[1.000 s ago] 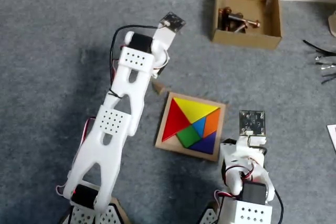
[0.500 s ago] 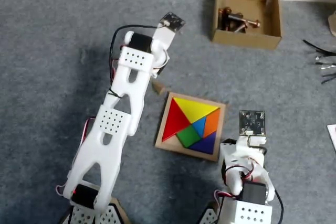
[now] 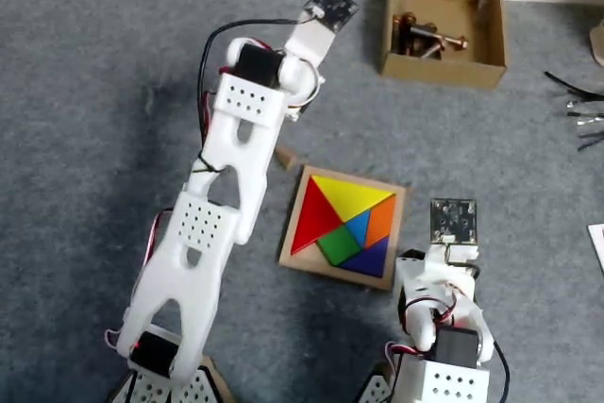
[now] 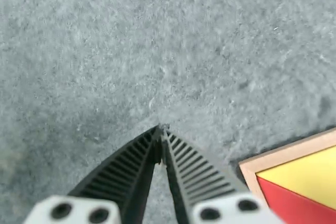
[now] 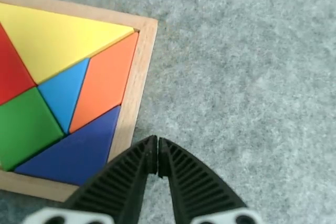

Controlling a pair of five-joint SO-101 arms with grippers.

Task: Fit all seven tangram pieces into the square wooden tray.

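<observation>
Grey carpet [image 3: 85,120] holds the wooden tray [image 3: 398,233], with the tangram pieces [image 3: 349,200] lying flat inside. The left gripper [image 4: 160,128] is closed and empty, over carpet by the tray's far left corner. The right gripper [image 5: 157,139], also closed and empty, is just beside its near right edge.

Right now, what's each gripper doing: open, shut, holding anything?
Left gripper: shut, holding nothing.
Right gripper: shut, holding nothing, beside the wooden tray.

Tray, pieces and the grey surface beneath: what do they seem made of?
Tray: pale unpainted wood, matte, judging by its tan rim. Pieces: probably painted wood, with flat even colours. Grey surface: carpet or felt, fuzzy fibres visible.
</observation>
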